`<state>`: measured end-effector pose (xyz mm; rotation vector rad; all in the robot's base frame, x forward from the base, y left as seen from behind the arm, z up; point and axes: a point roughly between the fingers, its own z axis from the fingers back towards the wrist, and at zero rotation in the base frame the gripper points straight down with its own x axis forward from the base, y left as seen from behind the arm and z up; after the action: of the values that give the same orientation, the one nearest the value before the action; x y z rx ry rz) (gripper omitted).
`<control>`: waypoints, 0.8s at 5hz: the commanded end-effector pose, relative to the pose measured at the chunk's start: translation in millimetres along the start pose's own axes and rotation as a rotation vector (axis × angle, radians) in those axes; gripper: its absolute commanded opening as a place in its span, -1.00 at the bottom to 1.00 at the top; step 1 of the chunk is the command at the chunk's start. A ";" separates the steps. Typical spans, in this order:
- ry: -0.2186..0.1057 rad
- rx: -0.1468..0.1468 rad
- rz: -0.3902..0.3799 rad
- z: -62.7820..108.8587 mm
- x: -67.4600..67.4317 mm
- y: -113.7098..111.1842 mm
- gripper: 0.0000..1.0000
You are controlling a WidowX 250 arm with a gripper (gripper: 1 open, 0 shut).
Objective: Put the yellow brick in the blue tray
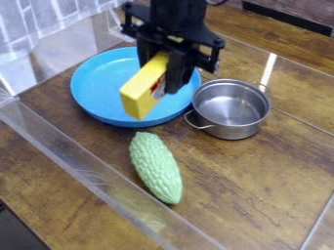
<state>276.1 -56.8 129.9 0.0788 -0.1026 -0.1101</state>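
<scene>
The black gripper [173,61] is clamped tight on the yellow brick [144,88], which hangs tilted over the blue tray's [98,93] right side, left of the steel pot [232,107].

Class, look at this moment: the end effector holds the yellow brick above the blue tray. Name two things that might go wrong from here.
1. The yellow brick hangs tilted in the end effector; released so, it may tumble over the blue tray rim.
2. The steel pot stands right beside the end effector, so a sideways drift might knock it.
</scene>
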 end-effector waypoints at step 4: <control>-0.076 0.031 -0.049 7.3 28.7 4.1 -1.00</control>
<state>294.3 -56.1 122.3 0.1146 -0.1107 -0.1695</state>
